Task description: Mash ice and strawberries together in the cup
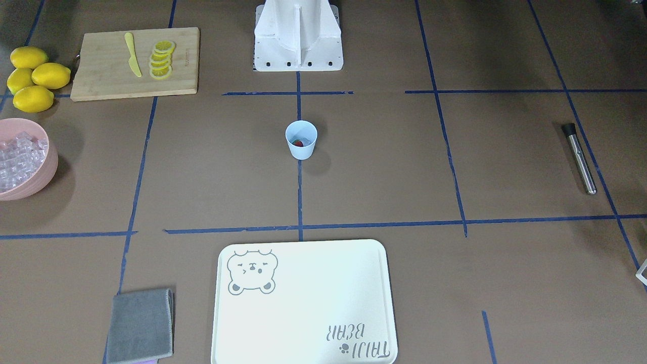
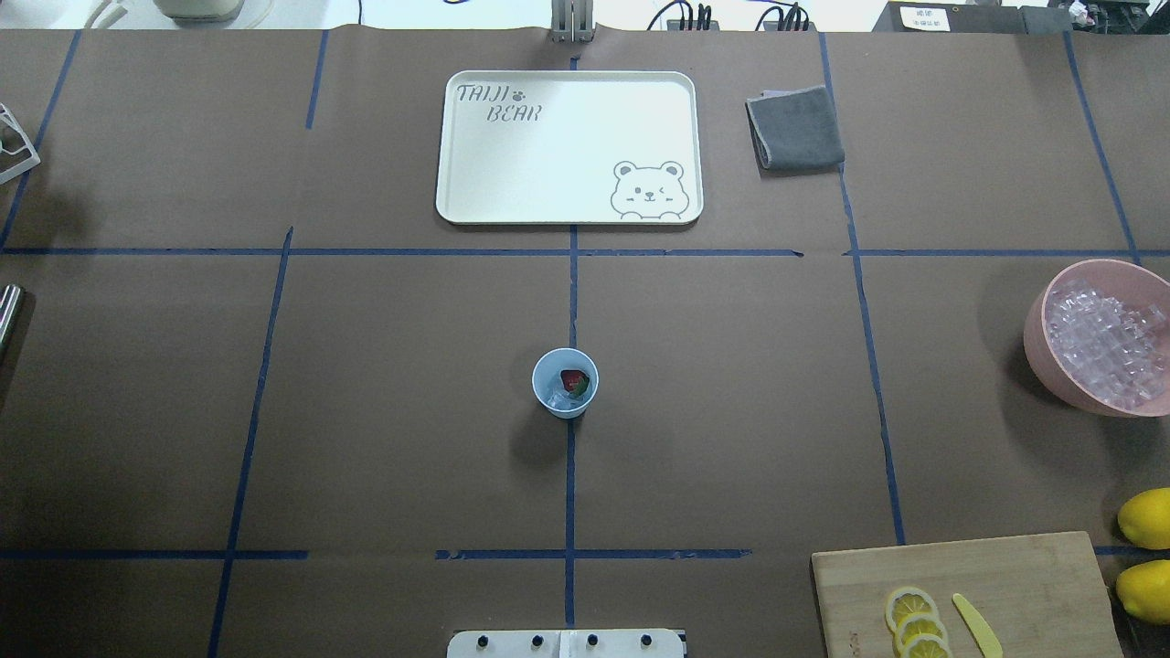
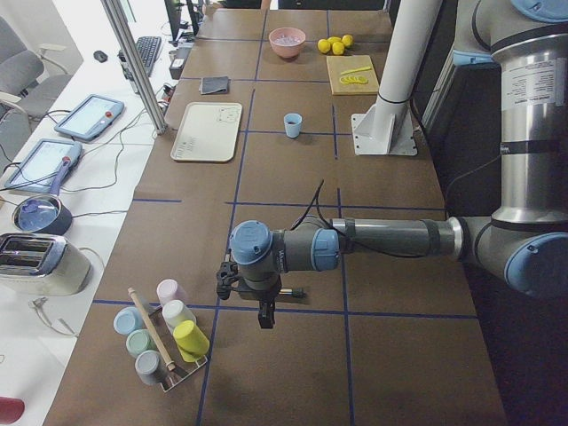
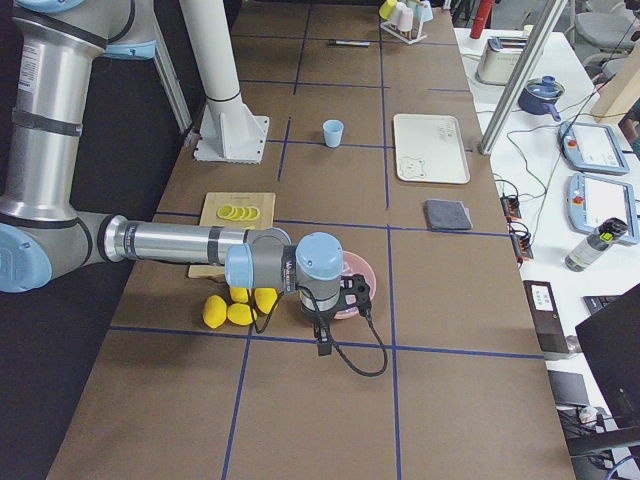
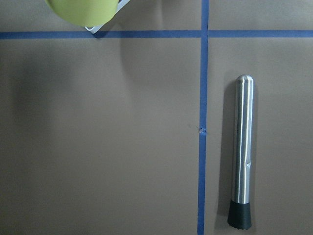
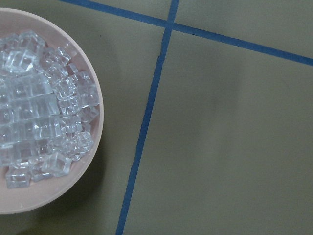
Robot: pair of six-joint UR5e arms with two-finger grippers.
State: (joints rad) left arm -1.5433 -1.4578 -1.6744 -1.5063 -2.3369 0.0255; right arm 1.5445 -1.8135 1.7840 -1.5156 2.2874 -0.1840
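The light-blue cup [image 2: 565,383] stands at the table's centre, also seen in the front view [image 1: 301,140]. In it lie a red strawberry [image 2: 574,381] and a few ice cubes [image 2: 558,398]. A heap of ice [image 6: 39,112] fills the pink bowl [image 2: 1037,338]. A steel muddler [image 5: 242,152] with a black tip lies flat on the table [image 1: 579,158]. My left gripper [image 3: 264,315] hangs above the muddler. My right gripper [image 4: 322,345] hangs beside the pink bowl. I cannot tell if either is open or shut.
A cutting board [image 1: 101,76] holds lemon slices [image 1: 162,59] and a yellow knife [image 1: 133,54], with whole lemons [image 1: 33,78] beside it. A white bear tray [image 2: 512,174] and a grey cloth [image 2: 793,126] lie at the far edge. A rack of coloured cups [image 3: 164,342] stands near my left gripper.
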